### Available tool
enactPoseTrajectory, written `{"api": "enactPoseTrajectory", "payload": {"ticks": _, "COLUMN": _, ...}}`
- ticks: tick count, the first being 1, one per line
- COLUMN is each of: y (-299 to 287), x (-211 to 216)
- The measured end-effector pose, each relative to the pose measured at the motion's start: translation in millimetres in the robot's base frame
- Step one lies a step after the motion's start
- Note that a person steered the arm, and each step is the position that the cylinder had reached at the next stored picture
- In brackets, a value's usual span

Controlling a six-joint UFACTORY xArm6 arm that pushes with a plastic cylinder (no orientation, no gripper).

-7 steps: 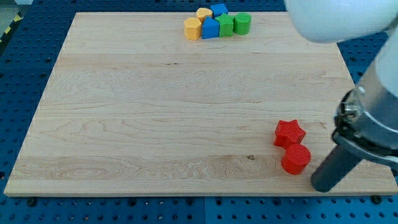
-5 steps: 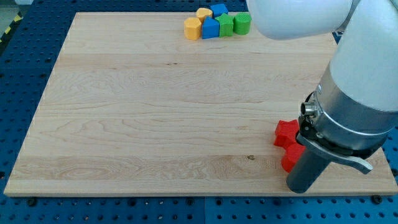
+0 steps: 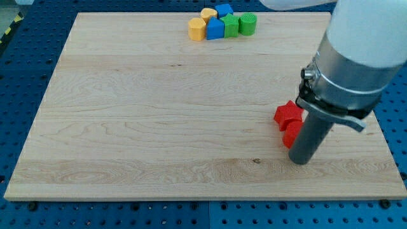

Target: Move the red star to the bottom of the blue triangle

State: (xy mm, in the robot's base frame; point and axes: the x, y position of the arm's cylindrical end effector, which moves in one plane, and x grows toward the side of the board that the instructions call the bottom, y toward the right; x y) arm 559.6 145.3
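Camera view: one view only, whole board (image 3: pixel 127 127) being shown.
Tool: no jaws to open or close, nothing being held; a plain dark rod is being used, my tip (image 3: pixel 301 160) being pressed at the board near the view's bottom right.
Red star (image 3: pixel 287 114): being seen just left of the rod, partly hidden by it; contact with the rod cannot be told.
Second red block (image 3: pixel 291 135): being mostly covered by the rod, shape not readable; it is lying just below the star and touching or nearly touching it.
Blue triangle (image 3: pixel 215 28): being taken as the lower blue block in the cluster at the view's top, well apart from the star; shape is being judged, not clear.
Cluster: blue block (image 3: pixel 224 10), two orange blocks (image 3: pixel 197 28), two green blocks (image 3: pixel 248 23) being packed around it.
Risk, dragging: the second red block is likely being carried along with the star, since it is lying between the rod and the star.
Risk, slipping: the star's points are likely being turned off-line by an off-centre push.
Risk, arrival: the cluster is likely being scattered if the star is being driven in too far.
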Motion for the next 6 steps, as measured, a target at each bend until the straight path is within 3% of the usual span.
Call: {"api": "enactPoseTrajectory", "payload": {"ticks": 6, "y": -6.7, "x": -195.0}}
